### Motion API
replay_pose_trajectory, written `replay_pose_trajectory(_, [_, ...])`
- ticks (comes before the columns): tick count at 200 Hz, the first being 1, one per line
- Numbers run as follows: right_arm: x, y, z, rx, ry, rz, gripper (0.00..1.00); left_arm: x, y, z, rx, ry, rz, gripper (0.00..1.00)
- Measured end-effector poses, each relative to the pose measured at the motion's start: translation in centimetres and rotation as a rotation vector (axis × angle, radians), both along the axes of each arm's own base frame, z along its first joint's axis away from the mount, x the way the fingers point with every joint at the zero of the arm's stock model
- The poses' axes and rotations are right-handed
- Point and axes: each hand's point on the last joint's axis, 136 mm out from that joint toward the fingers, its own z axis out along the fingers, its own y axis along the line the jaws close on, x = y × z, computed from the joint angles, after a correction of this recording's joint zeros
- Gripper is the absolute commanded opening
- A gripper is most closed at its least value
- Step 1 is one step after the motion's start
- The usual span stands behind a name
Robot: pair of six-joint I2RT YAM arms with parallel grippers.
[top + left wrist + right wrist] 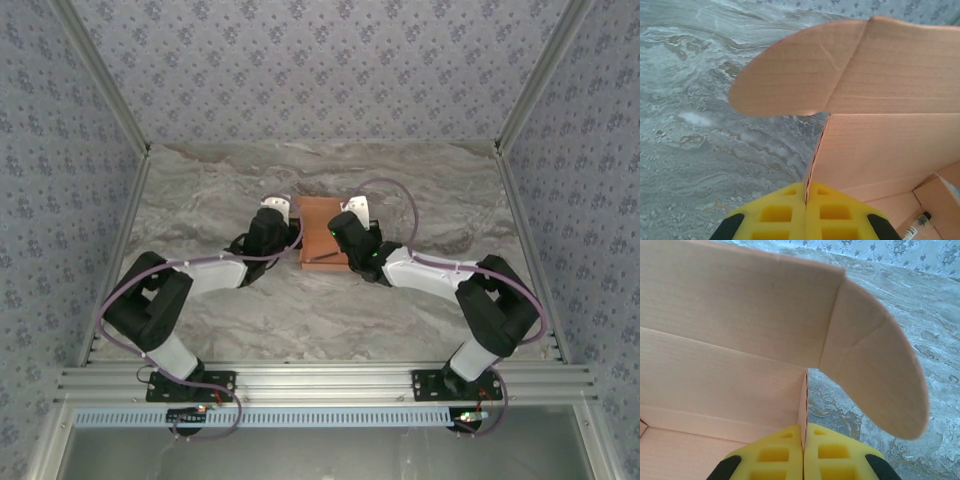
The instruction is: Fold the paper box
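paper box (pixel 322 232): left claw (pixel 806 197) and right claw (pixel 803 436) both pinching its walls; risking tearing or creasing if pulling apart.

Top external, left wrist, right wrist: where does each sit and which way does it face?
Top external: above and behind the bases, looking down at the table; shows left arm, right arm, left gripper and right gripper at the paper box.
Left wrist: on the left arm, looking along its yellow fingers, shut on the box's side wall; rounded flap beyond.
Right wrist: on the right arm, likewise; its fingers pinch the other side wall.
Shared: both wrist views show the box's inside and the marbled table.
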Motion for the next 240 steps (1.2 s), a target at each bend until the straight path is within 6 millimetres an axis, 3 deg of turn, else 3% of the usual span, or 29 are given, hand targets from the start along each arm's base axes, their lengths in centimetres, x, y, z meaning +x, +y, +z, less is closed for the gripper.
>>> replay_pose_trajectory(163, [-0.1, -0.2, -0.2, 0.113, -0.05, -0.092, 0.08, -2.2, -0.2, 0.9, -0.057, -0.048, 0.278, 0.0])
replay_pose_trajectory(240, [-0.9, -0.8, -1.1, 0.157, -0.075, -0.087, 0.08, -3.3, -1.1, -0.3, -0.007, -0.148, 0.312, 0.0])
